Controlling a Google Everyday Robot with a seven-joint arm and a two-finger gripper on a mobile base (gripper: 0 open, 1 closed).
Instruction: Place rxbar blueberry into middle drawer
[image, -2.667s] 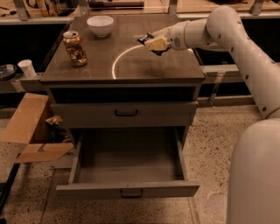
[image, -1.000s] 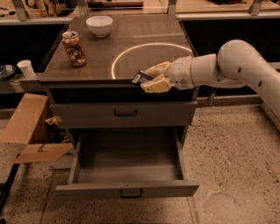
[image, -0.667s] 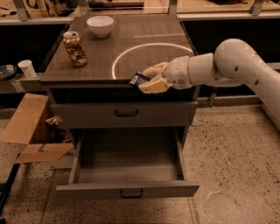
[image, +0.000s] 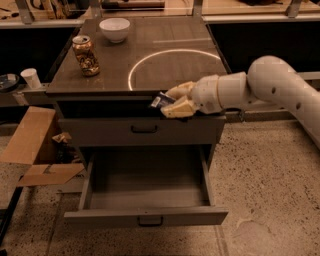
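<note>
My gripper (image: 172, 102) is shut on the rxbar blueberry (image: 160, 101), a small dark bar with pale lettering that sticks out to the left of the tan fingers (image: 179, 109). It hangs at the front edge of the cabinet top, above the closed upper drawer (image: 142, 130). The middle drawer (image: 145, 197), wide and grey, is pulled fully open below, with a small dark handle (image: 150, 220) on its front. Its inside looks bare.
A patterned brown-gold can (image: 85, 55) and a white bowl (image: 114, 29) stand on the cabinet top (image: 165, 65). A white cup (image: 32, 78) sits at the left. An open cardboard box (image: 35, 150) lies on the floor left of the cabinet.
My gripper has carried the bar from the back right of the cabinet top forward and down to its front edge. In the last second it dropped slightly lower.
</note>
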